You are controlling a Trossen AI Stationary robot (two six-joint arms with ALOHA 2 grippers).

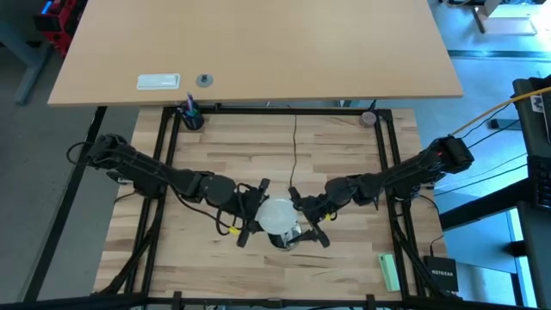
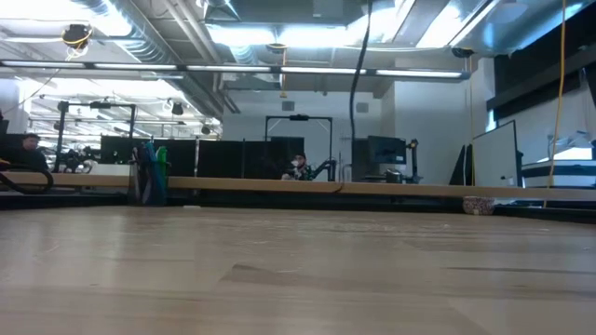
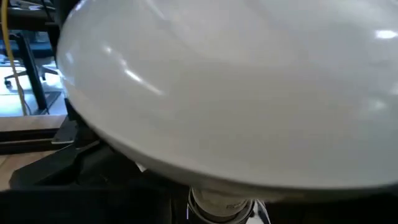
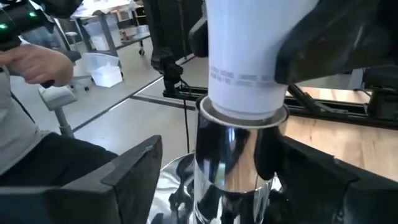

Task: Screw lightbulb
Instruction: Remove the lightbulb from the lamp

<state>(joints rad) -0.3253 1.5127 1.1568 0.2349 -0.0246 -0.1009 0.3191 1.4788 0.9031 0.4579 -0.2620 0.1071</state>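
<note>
Frosted white dome-shaped lightbulb [image 3: 224,93] fills the left wrist view, its neck seated in the polished silver metal socket [image 4: 233,162]. Left gripper [image 1: 250,213] clamps the bulb, apparently at the neck. Right gripper [image 1: 307,222] stands parted around the socket. Light, smooth, probably fragile: hold the neck gently.

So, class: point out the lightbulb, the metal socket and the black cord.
lightbulb [image 1: 277,214]: high view, on its white dome.
metal socket [image 4: 233,162]: right wrist view, on its shiny side wall.
black cord [image 1: 294,146]: high view, midway along it.
</note>
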